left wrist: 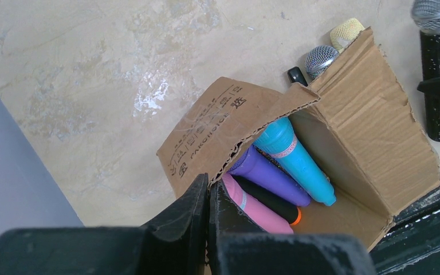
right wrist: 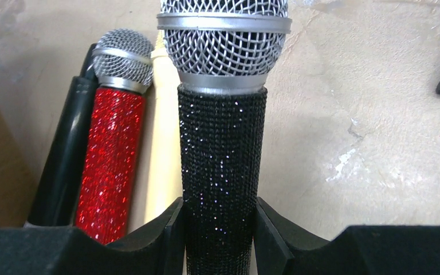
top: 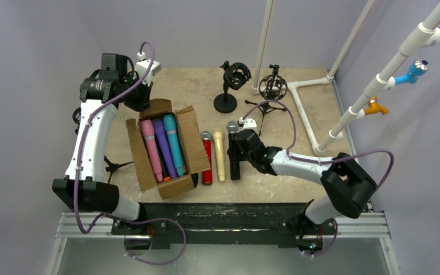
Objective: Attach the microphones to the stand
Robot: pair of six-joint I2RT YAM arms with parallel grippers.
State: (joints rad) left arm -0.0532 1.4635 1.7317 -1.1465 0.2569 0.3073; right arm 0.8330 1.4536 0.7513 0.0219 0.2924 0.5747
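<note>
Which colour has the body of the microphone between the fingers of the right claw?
The microphone body is glittery black, seen best in the right wrist view.

The left arm (top: 91, 134) reached far forward along the left side. The left gripper (top: 140, 97) tilted downward, its fingers (left wrist: 186, 215) pressed together. The right arm (top: 301, 165) bent inward, low. The right gripper (top: 236, 150) had its fingers (right wrist: 163, 238) clamping the black glittery microphone (right wrist: 222, 160).
</note>
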